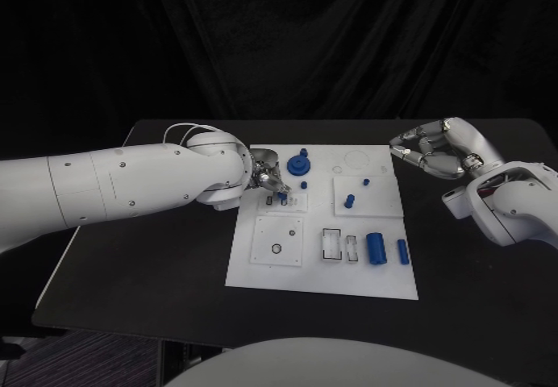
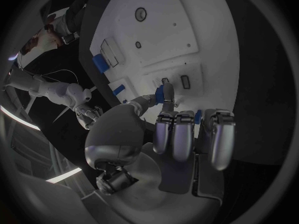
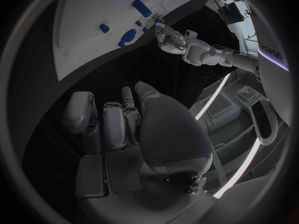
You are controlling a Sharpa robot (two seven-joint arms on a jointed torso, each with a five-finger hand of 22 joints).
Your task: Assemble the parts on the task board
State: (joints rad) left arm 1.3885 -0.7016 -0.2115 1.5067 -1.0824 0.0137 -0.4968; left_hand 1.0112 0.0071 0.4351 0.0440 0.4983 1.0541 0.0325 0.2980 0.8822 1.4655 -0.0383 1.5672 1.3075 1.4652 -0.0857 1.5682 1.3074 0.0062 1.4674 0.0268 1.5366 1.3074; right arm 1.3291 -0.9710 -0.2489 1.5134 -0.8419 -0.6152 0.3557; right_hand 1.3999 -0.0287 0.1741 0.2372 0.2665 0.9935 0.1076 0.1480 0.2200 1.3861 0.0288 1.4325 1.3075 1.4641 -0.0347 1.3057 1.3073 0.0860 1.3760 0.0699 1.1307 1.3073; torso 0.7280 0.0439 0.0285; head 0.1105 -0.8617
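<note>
The white task board [image 1: 305, 268] lies mid-table. My left hand [image 1: 265, 179] hovers over its upper left section and pinches a small blue part [image 2: 167, 92] between thumb and a finger, just above a small slotted plate [image 1: 287, 201]. A blue round gear-like part [image 1: 300, 166] and a small blue peg [image 1: 305, 151] stand just beyond that hand. Two blue cylinders [image 1: 376, 247] [image 1: 402, 251] lie at the board's lower right. My right hand [image 1: 436, 149] hangs off the board's right edge, its fingers [image 3: 115, 124] curled in on nothing.
Small blue pegs [image 1: 364, 182] [image 1: 350, 199] stand in the upper right plate. A plate with a round hole [image 1: 278, 240] and two rectangular slots [image 1: 333, 244] sit in the board's lower half. Black table [image 1: 151, 266] surrounds the board.
</note>
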